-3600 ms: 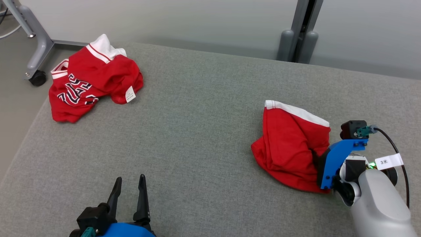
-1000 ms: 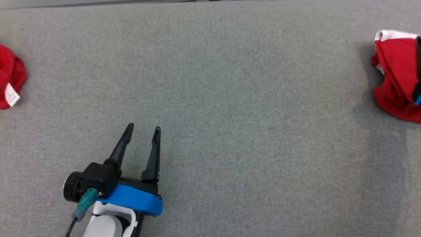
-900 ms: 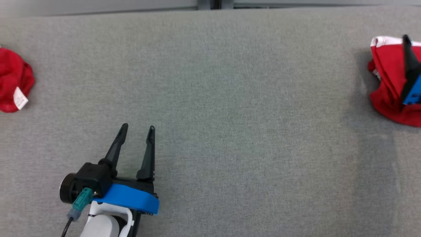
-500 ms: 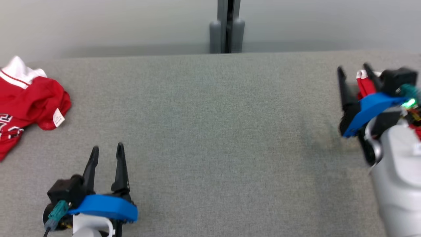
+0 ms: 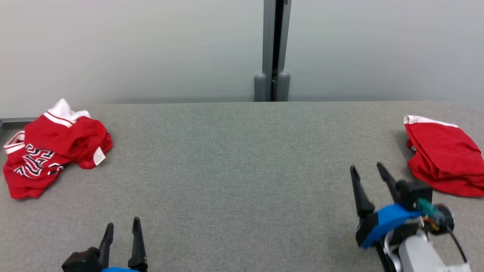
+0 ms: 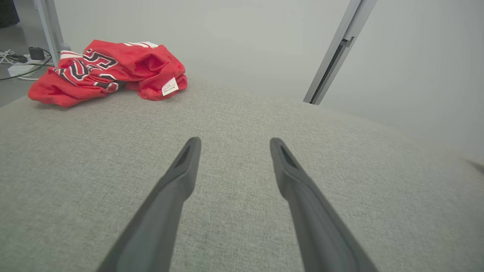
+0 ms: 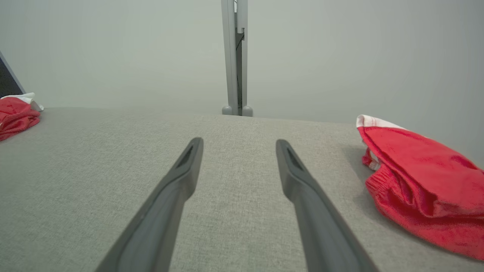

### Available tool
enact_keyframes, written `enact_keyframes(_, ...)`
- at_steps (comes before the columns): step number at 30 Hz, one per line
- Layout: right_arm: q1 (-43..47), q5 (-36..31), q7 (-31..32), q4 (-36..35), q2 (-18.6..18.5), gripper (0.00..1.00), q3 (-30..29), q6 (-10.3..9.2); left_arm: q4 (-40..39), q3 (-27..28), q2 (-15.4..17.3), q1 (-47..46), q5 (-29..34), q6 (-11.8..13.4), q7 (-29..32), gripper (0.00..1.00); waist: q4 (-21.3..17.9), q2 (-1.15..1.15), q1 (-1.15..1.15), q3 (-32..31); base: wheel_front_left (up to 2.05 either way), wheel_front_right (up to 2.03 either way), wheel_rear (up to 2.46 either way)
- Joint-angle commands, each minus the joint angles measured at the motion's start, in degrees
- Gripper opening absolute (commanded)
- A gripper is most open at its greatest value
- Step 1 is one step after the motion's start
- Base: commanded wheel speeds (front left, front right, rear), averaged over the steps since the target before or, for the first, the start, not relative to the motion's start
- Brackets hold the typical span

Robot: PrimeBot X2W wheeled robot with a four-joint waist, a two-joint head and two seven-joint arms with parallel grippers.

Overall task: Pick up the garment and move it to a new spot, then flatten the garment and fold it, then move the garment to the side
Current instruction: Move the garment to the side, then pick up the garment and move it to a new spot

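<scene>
Head view: jaws wide (both empty).

Head camera looked down from high toward post (image 5: 273, 51); both wrist cameras, low over table (image 5: 242, 170), shared it.

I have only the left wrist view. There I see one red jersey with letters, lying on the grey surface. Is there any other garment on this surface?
Observer: Yes. A second red garment lies at the robot's right end of the grey surface.
Operator: Is the right gripper holding it?
Observer: No. The right gripper is open and apart from it, nearer the robot, over bare surface.
Operator: Is that garment spread out flat?
Observer: No. It lies as a compact, folded heap, with its white band along the far edge.
</scene>
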Motion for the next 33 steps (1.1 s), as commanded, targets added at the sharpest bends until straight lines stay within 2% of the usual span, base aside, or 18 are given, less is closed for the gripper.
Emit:
enact_keyframes(1, 3.08, 0.78, -0.53, -2.02, 0.14, 1.0, 0.66, 0.0, 0.16, -0.41, -0.33, 0.78, 0.29, -0.12, -0.29, 1.0, 0.3, 0.0, 0.01, -0.43, 0.0, 0.0, 0.0)
enact_keyframes(6, 11.36, 5.14, -0.93, -8.4, 0.03, 1.0, -0.09, 0.0, -0.07, -2.32, -0.63, 1.71, 1.26, -0.51, -0.11, 1.0, 1.01, 0.0, 0.01, -1.27, 0.0, 0.0, 0.0)
enact_keyframes(12, 15.43, 5.84, 0.25, -12.01, 0.05, 1.0, 0.07, 0.0, -0.2, -3.05, -0.49, 1.71, 1.18, -0.91, 0.36, 1.0, 0.73, 0.0, 0.01, -1.82, 0.0, 0.0, 0.0)
enact_keyframes(26, 17.13, 5.95, 2.08, -14.76, 0.08, 1.0, -0.33, 0.0, 0.23, -4.14, -0.2, -0.38, 0.99, -0.74, 0.82, 1.0, 1.36, 0.0, 0.01, -2.01, 0.0, 0.0, 0.0)
enact_keyframes(33, 17.56, 5.18, 2.49, -15.05, 0.07, 1.0, -0.96, 0.0, -0.1, -4.71, -0.08, -0.99, 1.28, -0.53, 1.22, 1.0, 5.13, 0.0, 0.01, -1.99, 0.0, 0.0, 0.0)
